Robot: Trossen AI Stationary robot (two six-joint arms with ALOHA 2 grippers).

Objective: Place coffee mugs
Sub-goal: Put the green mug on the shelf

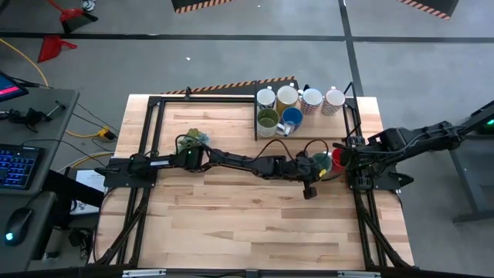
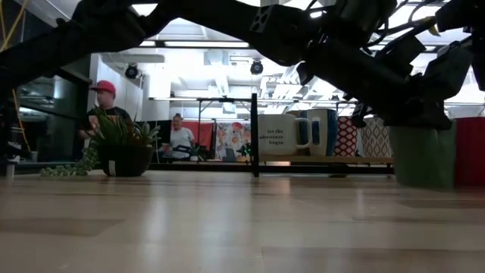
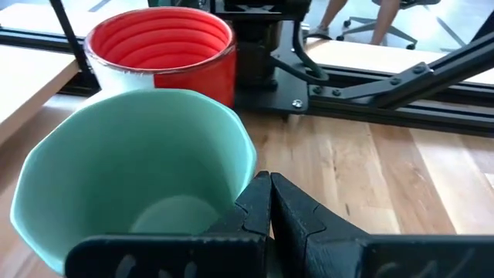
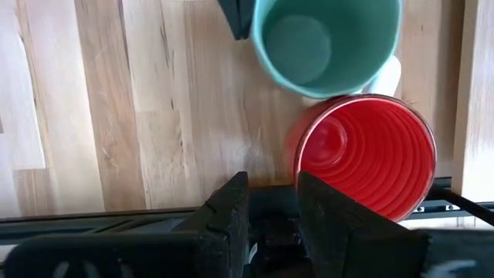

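- Your left gripper (image 3: 266, 205) is stretched across the surface (image 1: 231, 224) to its right side, jaws shut on nothing beside the teal mug (image 3: 139, 185); both fingers show outside the wall in the left wrist view.
- The teal mug (image 1: 320, 160) stands upright and looks to be down on the wood in the low view, though you cannot be sure from these views that it rests fully there.
- The red mug (image 1: 337, 158) stands just beside it, toward the right arm's base; in the right wrist view the two rims are touching or very nearly so.
- Your right gripper (image 4: 272, 205) hangs above the red mug (image 4: 363, 154), beside it rather than around it; its jaws stand partly apart and hold nothing.
- Six other mugs sit in two rows on the rack (image 1: 257, 116) at the far edge: a white mug (image 1: 265, 98), a cream mug (image 1: 287, 96), two more pale ones, an olive mug (image 1: 267, 120) and a blue mug (image 1: 292, 118).
- The step in hand looks like the handling of the teal mug, either just set down or about to be lifted; you cannot tell which.
- If you grip and lift it, go straight up first, since a sideways pull would knock the red mug.
- If you leave the mug, rise clear of the rim.
- The plant sprig (image 1: 193, 139) lies near the left arm's base, well apart from the mugs.
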